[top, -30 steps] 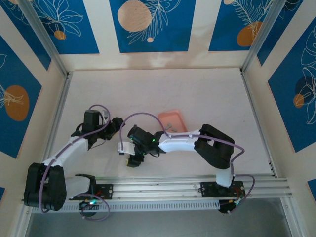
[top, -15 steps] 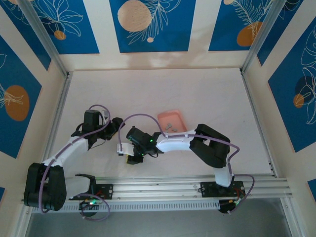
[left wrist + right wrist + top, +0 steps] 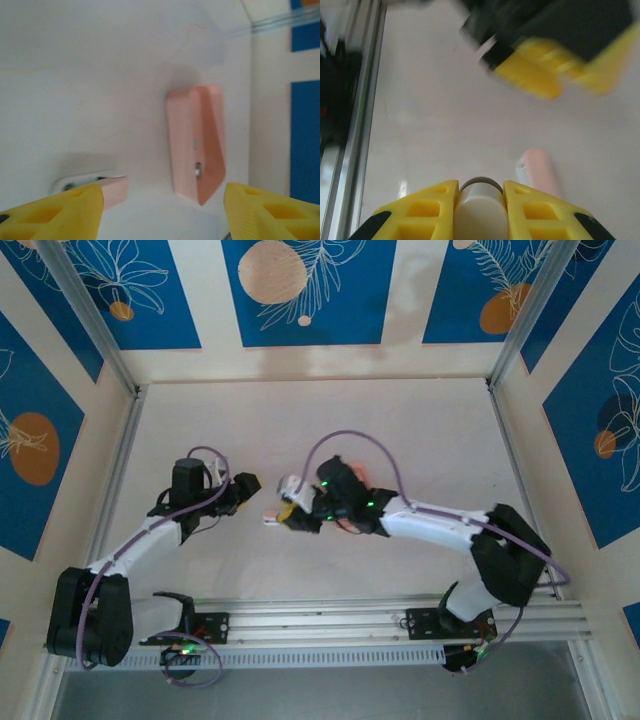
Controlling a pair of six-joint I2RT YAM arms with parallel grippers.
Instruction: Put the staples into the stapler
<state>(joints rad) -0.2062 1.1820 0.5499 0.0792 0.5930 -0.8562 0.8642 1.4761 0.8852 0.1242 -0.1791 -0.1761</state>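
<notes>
- Change, right arm: a second ago it was folded, elbow bent close to the rail. I now see it stretched out leftward, and the right gripper (image 3: 284, 512) has come farther up the table, to just beside the left gripper (image 3: 243, 487).
- Change, stapler (image 3: 271, 518): it lay on the table nearer the rail. It now sits at the right gripper's tip.
- Change, tray (image 3: 180, 140): it was open to the top view before. The right arm now crosses over most of it there. The left arm is much as it was.
- Right gripper, own wrist view: its fingers are clamped on the stapler's whitish rounded body.
- Pink rounded piece (image 3: 538, 170): it sits just past those fingers. I cannot tell whether it belongs to the stapler.
- Pink-and-white thing on the table, left wrist view: its long axis runs across the frame, white end to the left and pink end to the right, toward the tray but apart from it.
- Left gripper: its fingers stand wide apart with nothing between them.
- Tray, left wrist view: salmon-pink, with its long axis running up the frame.
- Tray contents: the staples (image 3: 198, 170) show as grey specks inside. I can make out two, too small to tell which way they point.
</notes>
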